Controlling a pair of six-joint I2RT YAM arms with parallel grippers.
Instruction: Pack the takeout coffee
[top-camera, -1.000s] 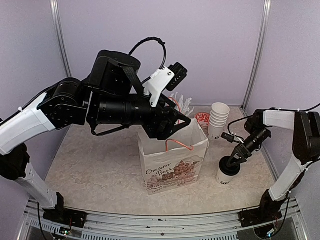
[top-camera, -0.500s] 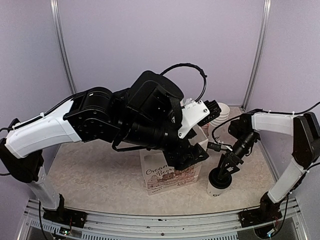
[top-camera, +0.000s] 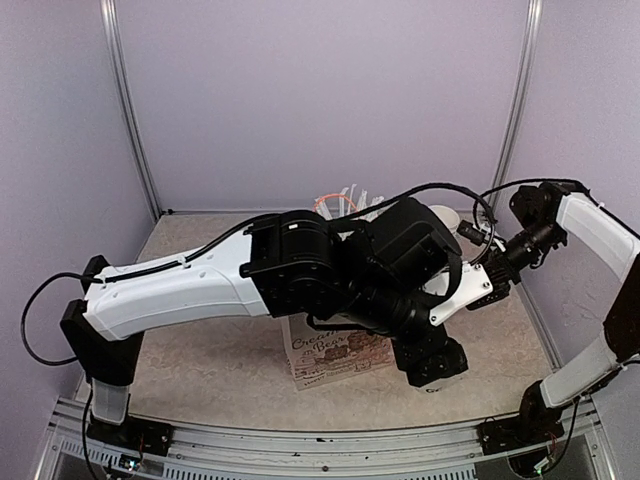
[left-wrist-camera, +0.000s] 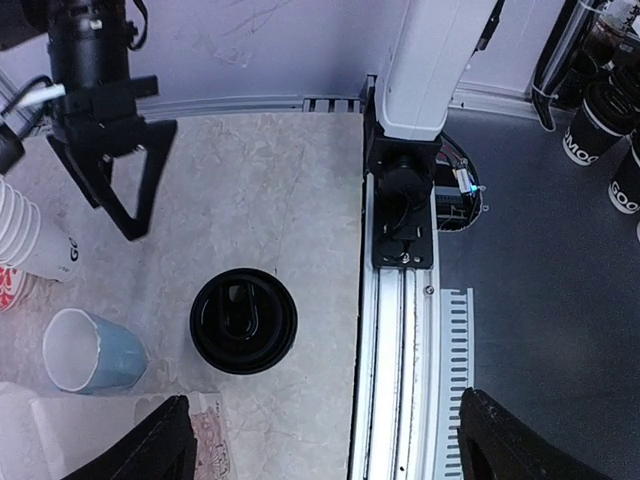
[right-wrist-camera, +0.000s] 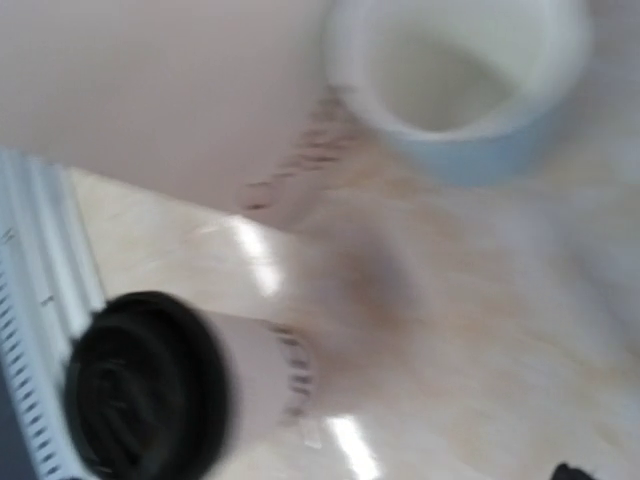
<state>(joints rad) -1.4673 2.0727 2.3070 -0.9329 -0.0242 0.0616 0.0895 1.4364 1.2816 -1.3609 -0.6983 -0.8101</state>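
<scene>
One takeout coffee cup (left-wrist-camera: 243, 320), seen from above as a black lid, stands alone on the table beside the paper bag (left-wrist-camera: 105, 440). My left gripper (left-wrist-camera: 320, 452) hangs open above the front rail, the cup just ahead of its left finger (left-wrist-camera: 165, 445). Nothing sits between its fingers. In the top view the left wrist covers the cup. My right gripper (left-wrist-camera: 128, 215) is drawn back from the cup, open and empty. The blurred right wrist view shows the cup (right-wrist-camera: 150, 400) lower left, white with dark print.
A light-blue mug (left-wrist-camera: 85, 350) stands left of the cup, with a stack of plain white cups (left-wrist-camera: 25, 235) behind it. The printed bag (top-camera: 330, 350) sits mid-table under the left arm. The metal front rail (left-wrist-camera: 400, 330) runs right of the cup. Dark printed cups (left-wrist-camera: 590, 130) stand off the table.
The left arm swung right and down until its wrist hangs over the cup. The right gripper let go of the cup's lid, opened and pulled back up to the right.
</scene>
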